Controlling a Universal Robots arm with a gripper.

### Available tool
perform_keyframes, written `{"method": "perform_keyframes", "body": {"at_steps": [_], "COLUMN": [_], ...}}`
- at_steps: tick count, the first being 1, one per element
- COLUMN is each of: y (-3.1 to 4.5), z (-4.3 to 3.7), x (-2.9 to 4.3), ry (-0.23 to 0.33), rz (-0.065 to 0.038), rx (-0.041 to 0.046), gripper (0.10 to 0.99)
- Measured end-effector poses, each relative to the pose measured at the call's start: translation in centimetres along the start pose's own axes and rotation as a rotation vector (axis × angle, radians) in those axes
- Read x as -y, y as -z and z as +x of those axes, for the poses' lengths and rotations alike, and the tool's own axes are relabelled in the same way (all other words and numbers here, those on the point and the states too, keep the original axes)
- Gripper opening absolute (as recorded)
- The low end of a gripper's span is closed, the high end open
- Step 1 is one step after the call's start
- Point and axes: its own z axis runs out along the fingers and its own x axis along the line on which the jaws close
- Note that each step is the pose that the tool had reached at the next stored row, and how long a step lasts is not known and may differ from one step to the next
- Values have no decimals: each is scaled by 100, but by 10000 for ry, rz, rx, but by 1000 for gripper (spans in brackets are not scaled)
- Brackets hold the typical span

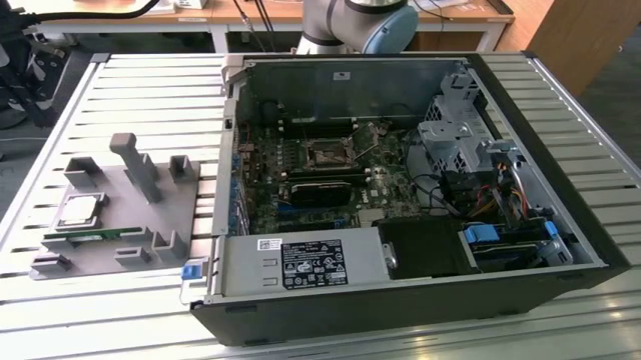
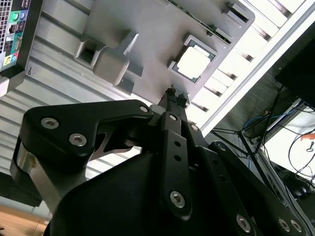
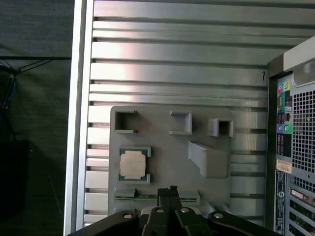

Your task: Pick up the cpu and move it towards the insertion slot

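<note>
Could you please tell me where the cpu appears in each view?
Exterior view: cpu on the exterior view's left, beside the computer case.
First wrist view: cpu in a recess near the memory stick.
Second wrist view: cpu in a recess beyond the pincer.
Shared landmark: the grey tray.

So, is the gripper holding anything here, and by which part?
Nothing: the gripper is shut and empty, and the cpu lies in the grey tray.

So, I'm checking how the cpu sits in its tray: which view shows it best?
The first wrist view: the cpu lies face-on in its grey tray recess, unobstructed. The second wrist view shows it tilted and glare-washed; the exterior view, distant and oblique.
</note>
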Motion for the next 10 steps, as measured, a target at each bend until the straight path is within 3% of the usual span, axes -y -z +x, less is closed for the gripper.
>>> {"method": "perform_keyframes", "body": {"at_steps": [10], "y": [0], "z": [128], "x": [-3], "ry": [-1], "rz": [0], "rx": [0], "gripper": [106]}}
